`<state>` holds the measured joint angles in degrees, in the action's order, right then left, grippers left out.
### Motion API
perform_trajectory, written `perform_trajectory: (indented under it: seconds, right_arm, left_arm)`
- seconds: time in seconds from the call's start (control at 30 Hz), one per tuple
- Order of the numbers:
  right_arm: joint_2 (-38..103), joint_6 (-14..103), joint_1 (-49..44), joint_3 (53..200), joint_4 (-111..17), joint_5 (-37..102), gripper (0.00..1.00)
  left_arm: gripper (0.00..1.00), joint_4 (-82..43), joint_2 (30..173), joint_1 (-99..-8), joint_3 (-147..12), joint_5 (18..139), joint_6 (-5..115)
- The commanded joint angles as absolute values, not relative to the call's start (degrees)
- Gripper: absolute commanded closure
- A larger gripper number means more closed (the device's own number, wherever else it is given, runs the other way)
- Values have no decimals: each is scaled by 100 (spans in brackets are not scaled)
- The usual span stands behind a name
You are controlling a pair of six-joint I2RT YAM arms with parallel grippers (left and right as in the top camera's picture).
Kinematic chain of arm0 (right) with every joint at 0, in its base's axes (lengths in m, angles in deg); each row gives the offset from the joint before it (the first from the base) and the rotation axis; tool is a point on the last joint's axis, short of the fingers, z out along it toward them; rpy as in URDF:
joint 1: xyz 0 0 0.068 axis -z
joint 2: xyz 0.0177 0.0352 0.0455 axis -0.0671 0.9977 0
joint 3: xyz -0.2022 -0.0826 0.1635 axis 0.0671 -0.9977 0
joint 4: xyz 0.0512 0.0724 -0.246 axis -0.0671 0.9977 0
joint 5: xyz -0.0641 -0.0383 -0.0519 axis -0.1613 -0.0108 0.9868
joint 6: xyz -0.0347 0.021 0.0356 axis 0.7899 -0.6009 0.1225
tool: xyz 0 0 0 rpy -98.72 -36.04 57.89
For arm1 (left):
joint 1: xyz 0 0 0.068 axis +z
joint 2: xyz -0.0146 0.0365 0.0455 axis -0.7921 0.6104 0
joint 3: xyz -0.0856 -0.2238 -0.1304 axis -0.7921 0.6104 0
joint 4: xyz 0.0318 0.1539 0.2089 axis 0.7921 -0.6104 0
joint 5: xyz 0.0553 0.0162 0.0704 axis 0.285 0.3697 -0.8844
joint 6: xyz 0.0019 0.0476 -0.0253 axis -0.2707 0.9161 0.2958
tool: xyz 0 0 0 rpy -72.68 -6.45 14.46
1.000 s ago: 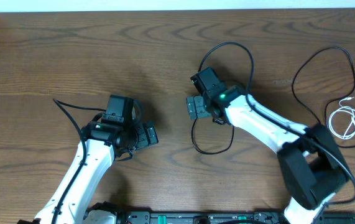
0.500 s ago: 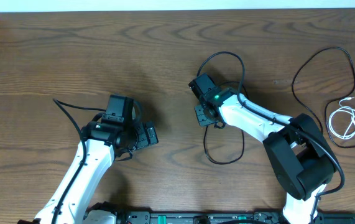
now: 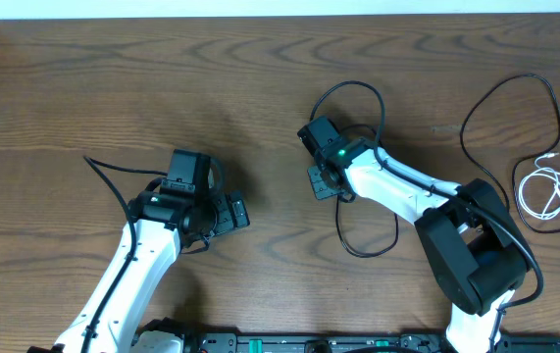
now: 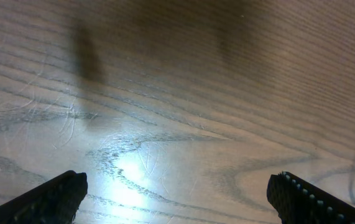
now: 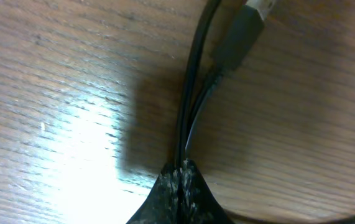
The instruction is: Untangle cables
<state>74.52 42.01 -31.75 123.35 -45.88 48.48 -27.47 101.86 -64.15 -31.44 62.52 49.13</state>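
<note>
Evidently the right hand (image 5: 180,177) is clenched on the black cable (image 5: 194,74), whose strands seem to run straight ahead from its tips; the released left hand (image 3: 232,213) sits well apart.

The right pincer (image 5: 180,175) clamps two black cable strands (image 5: 193,93), a grey plug (image 5: 239,34) just beyond

Looped cable (image 3: 356,84) in right hand (image 3: 321,181), long cable (image 3: 464,132) right of it, coiled cable (image 3: 523,193) farthest right
</note>
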Motion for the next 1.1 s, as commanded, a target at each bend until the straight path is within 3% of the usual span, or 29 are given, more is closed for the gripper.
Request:
perform_trajectory:
  seconds: [0.0,0.2,0.53,0.83,0.97,1.07]
  right_arm:
    - [7511,4632,-3144,12427,-4409,5405,99]
    - [7141,4927,-3142,12639,-4103,6076,99]
    - [6112,5589,-2777,12695,-4330,8929,99]
    - [5196,7753,-1859,12695,-6621,10898,99]
    - [4916,9001,-1345,12695,-8072,11132,99]
    - [4831,9093,-932,12695,-8356,11125,99]
  left_arm:
    - [2,-2764,10225,-6391,-3201,6195,4965]
    - [2,-2764,10225,-6391,-3201,6195,4965]
    - [2,-2764,10225,-6391,-3201,6195,4965]
    - [2,-2766,10225,-6391,-3201,6195,4965]
    - [2,-2766,10225,-6391,-3201,6195,4965]
    - [2,-2764,10225,-6391,-3201,6195,4965]
